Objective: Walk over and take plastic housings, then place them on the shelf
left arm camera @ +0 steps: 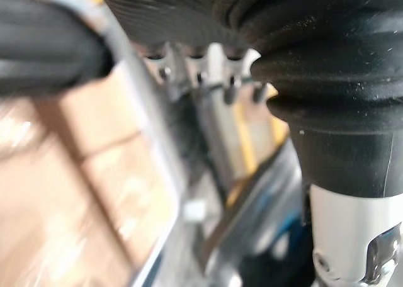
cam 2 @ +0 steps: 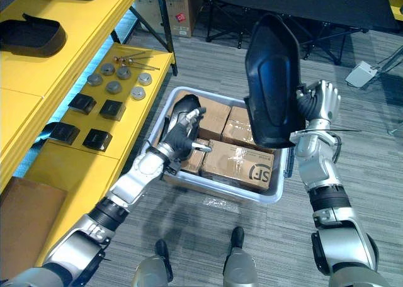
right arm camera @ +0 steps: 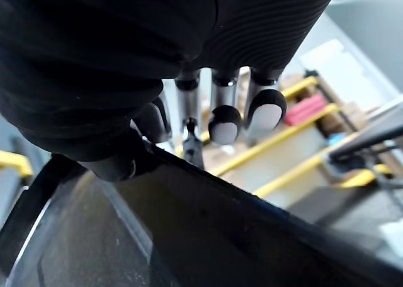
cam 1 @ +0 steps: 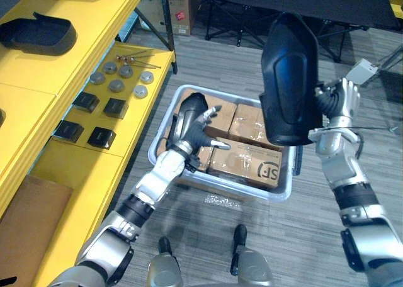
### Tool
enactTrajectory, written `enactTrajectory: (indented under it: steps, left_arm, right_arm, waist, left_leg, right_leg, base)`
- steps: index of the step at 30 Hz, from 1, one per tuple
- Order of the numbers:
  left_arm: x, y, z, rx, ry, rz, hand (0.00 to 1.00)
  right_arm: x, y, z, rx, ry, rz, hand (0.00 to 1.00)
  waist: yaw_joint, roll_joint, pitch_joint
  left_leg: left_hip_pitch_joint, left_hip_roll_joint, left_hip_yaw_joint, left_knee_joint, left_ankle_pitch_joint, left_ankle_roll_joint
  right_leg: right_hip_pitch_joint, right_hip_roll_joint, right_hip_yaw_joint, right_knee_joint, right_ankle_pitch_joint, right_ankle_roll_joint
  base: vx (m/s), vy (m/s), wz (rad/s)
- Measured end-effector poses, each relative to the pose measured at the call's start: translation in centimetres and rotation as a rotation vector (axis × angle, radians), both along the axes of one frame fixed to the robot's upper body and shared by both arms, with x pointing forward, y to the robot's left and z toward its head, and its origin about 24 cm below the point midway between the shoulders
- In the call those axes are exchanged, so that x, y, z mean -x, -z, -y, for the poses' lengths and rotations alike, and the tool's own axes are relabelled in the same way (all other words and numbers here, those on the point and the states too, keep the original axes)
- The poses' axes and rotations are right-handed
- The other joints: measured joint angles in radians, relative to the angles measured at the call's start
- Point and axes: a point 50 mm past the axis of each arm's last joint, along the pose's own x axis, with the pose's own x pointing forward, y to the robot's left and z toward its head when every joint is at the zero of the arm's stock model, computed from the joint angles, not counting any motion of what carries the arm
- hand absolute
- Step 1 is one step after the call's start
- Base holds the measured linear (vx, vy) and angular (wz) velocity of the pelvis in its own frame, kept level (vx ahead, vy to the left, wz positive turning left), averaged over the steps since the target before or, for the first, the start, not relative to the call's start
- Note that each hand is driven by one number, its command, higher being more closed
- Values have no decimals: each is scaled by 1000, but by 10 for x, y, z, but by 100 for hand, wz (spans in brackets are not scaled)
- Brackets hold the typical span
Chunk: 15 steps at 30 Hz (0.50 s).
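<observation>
1. the right hand (cam 1: 337,104) is clamping a black housing (cam 1: 288,79) by its edge, holding it clear above the bin (cam 1: 252,191).
2. the left hand (cam 1: 196,135) is reaching, open, toward a second housing (cam 1: 189,107) inside it, for the shelf (cam 1: 38,70).

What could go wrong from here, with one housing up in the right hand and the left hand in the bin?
1. The right hand grips the big housing by one edge, upright in the air; it may pivot or slip.
2. The left hand is down in the bin at a second housing; lifting out could snag the rim or the boxes.
</observation>
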Motion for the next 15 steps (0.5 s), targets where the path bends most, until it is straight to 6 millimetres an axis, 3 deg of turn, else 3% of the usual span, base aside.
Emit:
enactTrajectory:
  steps: [3, 8, 15]
  left_arm:
    - [4, 14, 14, 66, 14, -129, 0]
    - [1, 19, 14, 95, -60, -180, 0]
    - [-4, 10, 14, 191, -132, -163, 0]
  right_arm:
    - [0, -3, -15, 13, -65, 50, 100]
    - [2, -6, -35, -13, -120, 132, 100]
    - [1, 5, -63, -53, -197, 125, 100]
  waist:
    - [0, 0, 0]
    - [1, -12, -7]
    - [6, -34, -21]
  left_leg:
    - [0, 2, 1, 4, 0, 0]
    - [-1, 2, 1, 8, 0, 0]
    - [-2, -1, -2, 8, 0, 0]
  right_leg:
    - [1, 3, 2, -4, 4, -1]
    - [1, 3, 3, -6, 5, -1]
    - [3, 1, 3, -9, 11, 0]
  base:
    - [-65, 4, -3]
    - [-7, 2, 0]
    - [0, 0, 0]
